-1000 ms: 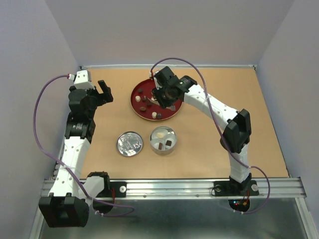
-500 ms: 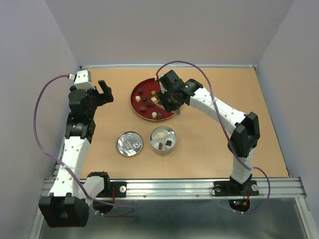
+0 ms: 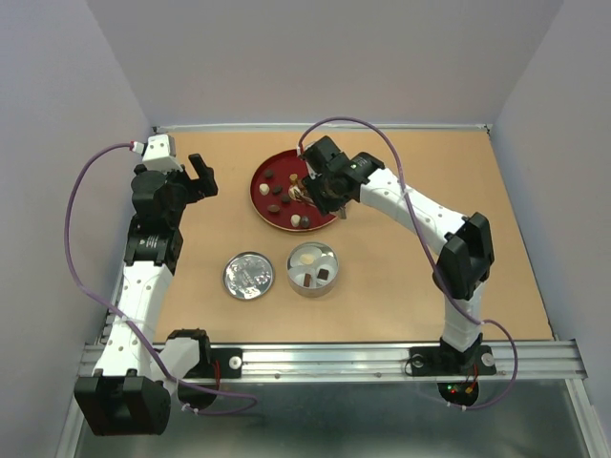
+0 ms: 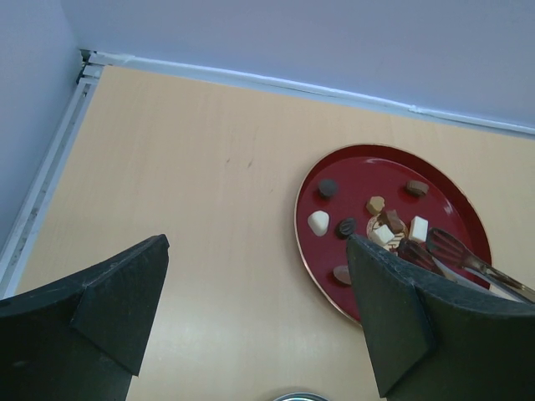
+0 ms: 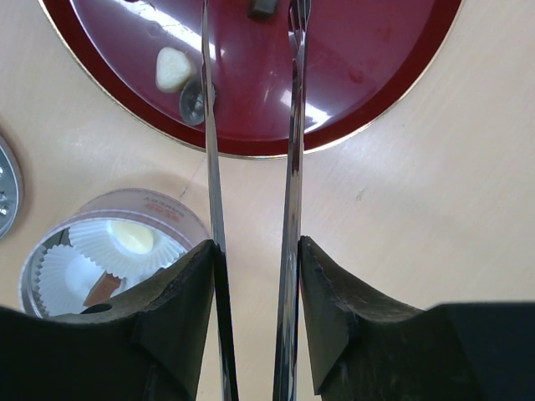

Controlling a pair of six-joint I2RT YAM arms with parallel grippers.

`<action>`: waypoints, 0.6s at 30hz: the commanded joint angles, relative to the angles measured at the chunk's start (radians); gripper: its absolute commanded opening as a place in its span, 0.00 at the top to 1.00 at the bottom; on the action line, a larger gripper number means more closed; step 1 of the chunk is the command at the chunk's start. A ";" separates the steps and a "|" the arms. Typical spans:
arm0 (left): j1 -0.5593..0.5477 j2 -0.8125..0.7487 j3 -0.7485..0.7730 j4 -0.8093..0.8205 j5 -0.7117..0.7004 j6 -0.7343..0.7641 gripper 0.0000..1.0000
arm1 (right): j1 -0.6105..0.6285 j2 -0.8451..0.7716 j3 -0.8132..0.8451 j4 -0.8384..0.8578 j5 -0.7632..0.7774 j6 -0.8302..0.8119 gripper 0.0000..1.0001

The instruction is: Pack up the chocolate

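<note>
Several small chocolates, dark, brown and cream-white (image 3: 272, 175), lie on a red plate (image 3: 260, 203); they also show in the left wrist view (image 4: 318, 222) and the right wrist view (image 5: 173, 68). My right gripper (image 3: 329, 186) is shut on long metal tongs (image 5: 290, 167). The tong arms stand apart and reach over the plate, their tips (image 4: 447, 245) beside a cluster of pieces. A square brown piece (image 5: 261, 7) lies between the arms; I cannot tell if they touch it. A round tin (image 3: 312, 269) of white paper cups holds a cream piece (image 5: 132, 237) and brown ones. My left gripper (image 3: 200, 176) is open and empty, left of the plate.
The tin's silver lid (image 3: 248, 276) lies flat to the left of the tin. The tan table (image 3: 496, 239) is walled on three sides, with a metal rail (image 3: 334, 358) along the near edge where the arm bases sit.
My right wrist has shifted a little to the right over the plate and its elbow has swung outward. The left arm has not moved.
</note>
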 commanded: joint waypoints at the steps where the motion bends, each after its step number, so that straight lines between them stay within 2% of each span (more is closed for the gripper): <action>1: 0.003 -0.001 -0.011 0.043 0.009 -0.004 0.01 | 0.000 0.016 0.044 0.049 0.018 -0.011 0.51; 6: 0.003 -0.001 -0.011 0.043 0.012 -0.003 0.01 | -0.004 0.030 0.035 0.068 0.011 -0.017 0.54; 18: 0.003 0.000 -0.010 0.043 0.021 -0.006 0.01 | -0.017 0.023 -0.007 0.080 0.012 -0.023 0.72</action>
